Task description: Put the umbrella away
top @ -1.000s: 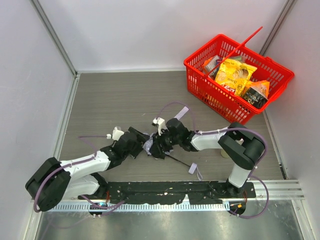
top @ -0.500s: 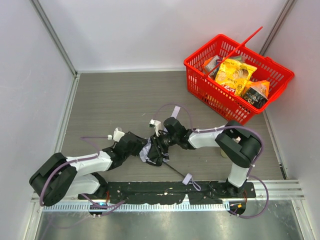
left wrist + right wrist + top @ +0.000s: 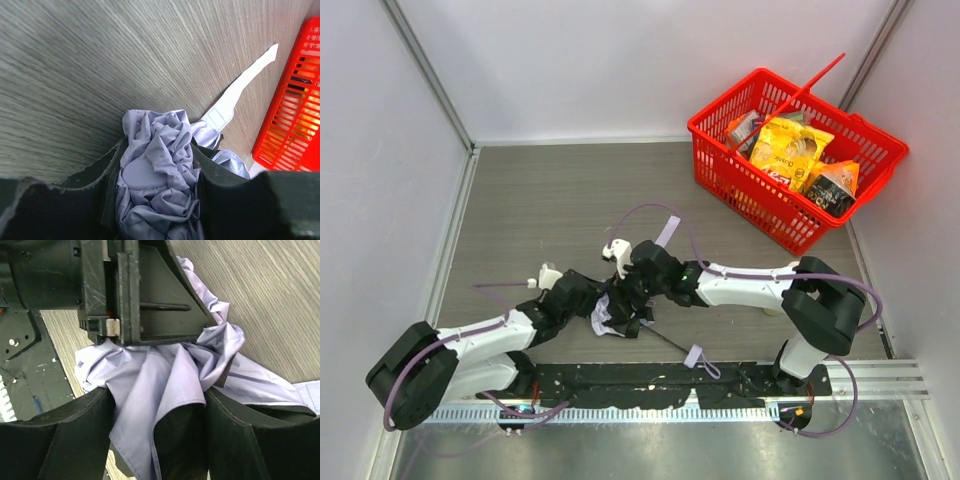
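Trouble could start right here, seen from above: the umbrella point(image 3: 603, 318) lies crumpled on the table point(image 3: 520, 220) between the two grippers, well apart from the red basket point(image 3: 795, 150) in the far right corner. We see the left gripper point(image 3: 588, 303) and the right gripper point(image 3: 632, 298) meeting nose to nose over the pale cloth, while the thin black shaft point(image 3: 670, 340) trails off towards the near edge. Two tools crowded on one bundle could knock each other, we reckon, or pull opposite ways and strain the cloth.

Over to the left wrist view: the jaws are partly closed and pinch a fat wad of cloth between the fingers point(image 3: 95, 182). A pale strap point(image 3: 240, 90) lies loose on the wood. We see only cloth in that grip, not the shaft, so on a lift the folds could slide out, or the shaft could swing and drag.

Now the right wrist view: the jaws stand wide, with cloth draped between the fingers point(image 3: 65, 440). We cannot tell whether they press on it or merely straddle it. The left gripper's body sits just above. If the right one closes here, it may bite only a loose flap or catch the other tool.
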{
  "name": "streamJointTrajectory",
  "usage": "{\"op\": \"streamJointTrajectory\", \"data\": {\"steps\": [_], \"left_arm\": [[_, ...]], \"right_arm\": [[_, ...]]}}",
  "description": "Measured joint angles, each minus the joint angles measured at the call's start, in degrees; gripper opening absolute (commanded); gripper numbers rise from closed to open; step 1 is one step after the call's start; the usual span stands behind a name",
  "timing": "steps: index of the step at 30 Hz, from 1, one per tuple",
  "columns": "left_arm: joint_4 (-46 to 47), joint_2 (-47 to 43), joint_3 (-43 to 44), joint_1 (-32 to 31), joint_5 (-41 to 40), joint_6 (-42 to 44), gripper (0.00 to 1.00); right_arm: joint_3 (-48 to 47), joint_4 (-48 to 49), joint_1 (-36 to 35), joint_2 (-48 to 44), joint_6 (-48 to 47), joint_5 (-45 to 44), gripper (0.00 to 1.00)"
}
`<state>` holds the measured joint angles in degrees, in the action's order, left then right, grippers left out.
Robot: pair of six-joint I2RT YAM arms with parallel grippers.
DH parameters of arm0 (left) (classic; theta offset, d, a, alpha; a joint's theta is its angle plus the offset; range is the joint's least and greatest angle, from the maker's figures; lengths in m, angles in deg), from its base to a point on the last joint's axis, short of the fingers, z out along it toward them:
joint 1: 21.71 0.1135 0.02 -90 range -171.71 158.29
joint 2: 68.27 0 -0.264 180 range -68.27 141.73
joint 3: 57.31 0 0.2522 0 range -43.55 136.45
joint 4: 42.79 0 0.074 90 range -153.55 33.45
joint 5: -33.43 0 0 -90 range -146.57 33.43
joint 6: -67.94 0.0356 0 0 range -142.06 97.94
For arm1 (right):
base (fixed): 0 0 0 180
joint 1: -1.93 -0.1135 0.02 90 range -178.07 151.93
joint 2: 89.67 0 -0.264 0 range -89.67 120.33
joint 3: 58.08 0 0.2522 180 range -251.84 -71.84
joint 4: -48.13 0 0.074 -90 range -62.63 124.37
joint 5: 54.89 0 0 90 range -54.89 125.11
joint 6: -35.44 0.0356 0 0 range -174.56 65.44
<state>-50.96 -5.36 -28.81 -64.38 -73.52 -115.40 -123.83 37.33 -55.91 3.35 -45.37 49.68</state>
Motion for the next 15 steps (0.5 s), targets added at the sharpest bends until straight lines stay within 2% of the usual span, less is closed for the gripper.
{"op": "streamJointTrajectory", "data": {"steps": [9, 15], "left_arm": [[-5.1, -1.5, 1.0, 0.0, 0.3, -4.2, 0.00], [-8.5, -3.5, 1.0, 1.2, 0.5, -8.5, 0.00]], "right_arm": [[-3.2, -2.9, -7.2, 4.2, -5.7, -10.9, 0.67], [-1.9, 1.2, -11.5, 5.4, -4.9, -24.7, 0.68]]}}
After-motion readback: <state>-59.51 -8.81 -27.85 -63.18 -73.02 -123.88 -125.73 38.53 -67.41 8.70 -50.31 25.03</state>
